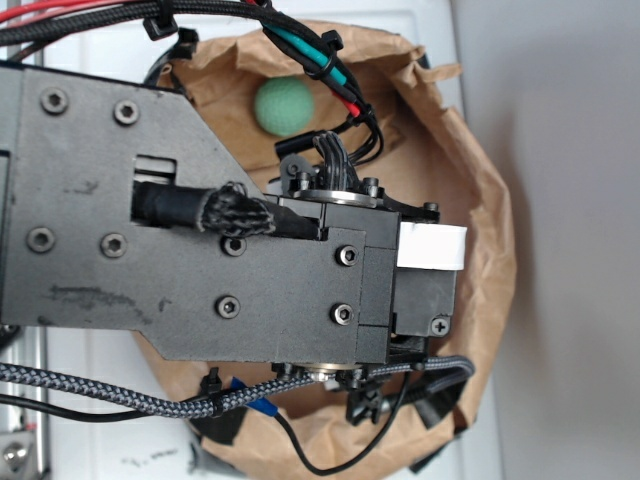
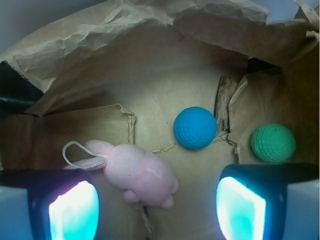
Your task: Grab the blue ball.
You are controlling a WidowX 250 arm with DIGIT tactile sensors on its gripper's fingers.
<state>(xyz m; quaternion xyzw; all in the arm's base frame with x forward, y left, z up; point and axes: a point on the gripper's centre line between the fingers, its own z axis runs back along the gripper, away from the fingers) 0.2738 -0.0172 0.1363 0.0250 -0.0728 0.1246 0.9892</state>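
The blue ball (image 2: 195, 128), small and dimpled, lies on the brown paper floor of the bag in the wrist view, ahead of my gripper and a little right of centre. My gripper (image 2: 157, 207) hangs above the bag floor, open, its two glowing pads wide apart with nothing between them. The ball sits beyond the fingertips, nearer the right finger (image 2: 240, 210). In the exterior view the arm hides the blue ball, and the fingers are out of sight under the arm.
A pink plush toy (image 2: 140, 172) lies just ahead of the left finger. A green dimpled ball (image 2: 273, 143) (image 1: 285, 106) rests right of the blue one. Crumpled brown paper bag walls (image 1: 480, 180) ring everything. Cables run over the arm.
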